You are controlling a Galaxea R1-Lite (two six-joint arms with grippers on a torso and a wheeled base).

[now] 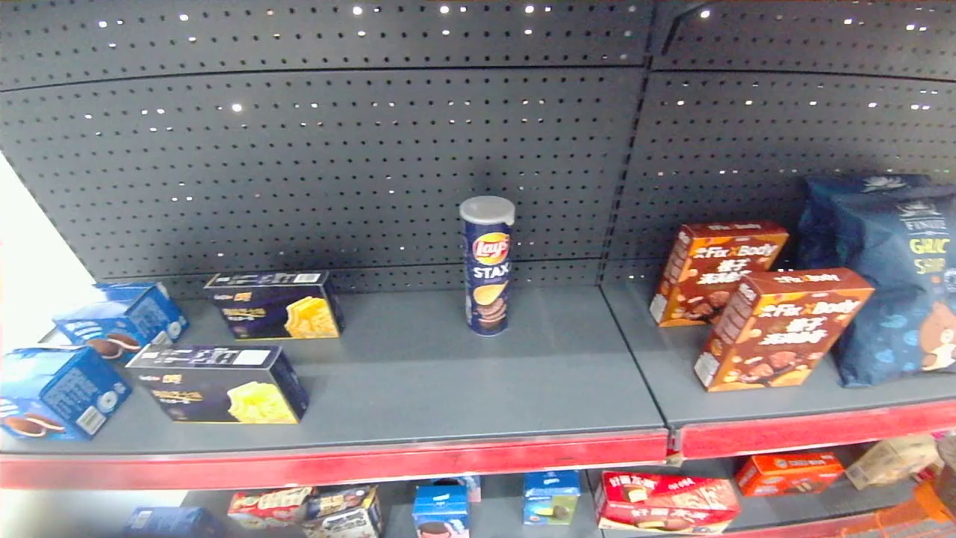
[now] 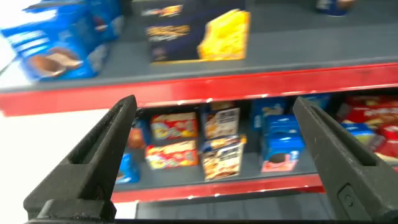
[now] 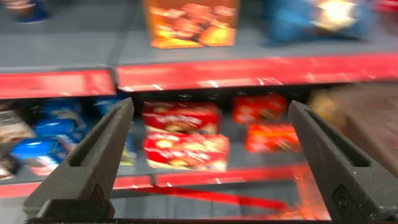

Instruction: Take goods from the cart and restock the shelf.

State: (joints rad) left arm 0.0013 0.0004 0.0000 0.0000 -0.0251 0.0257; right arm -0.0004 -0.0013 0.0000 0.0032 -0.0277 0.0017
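Left claw (image 2: 214, 104) agape before shelf (image 2: 205, 87)

Dark right pincer (image 3: 209, 104) spread wide with nothing between its fingers (image 3: 93, 162), brown box (image 3: 191, 22) near the red front edge (image 3: 280, 71) of the upper shelf (image 3: 74, 46), blue bag (image 3: 311, 18) beside it, red boxes (image 3: 183, 134), orange boxes (image 3: 270, 124) and blue boxes (image 3: 50, 130) on the lower shelf (image 3: 205, 179).

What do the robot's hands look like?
Both look the same. The left hand and the right hand each have two dark grey, matte fingers. They are chunky and wedge-shaped, and get narrower toward the tips. Each finger has a small step cut in it, and one has a little round hole near its base.
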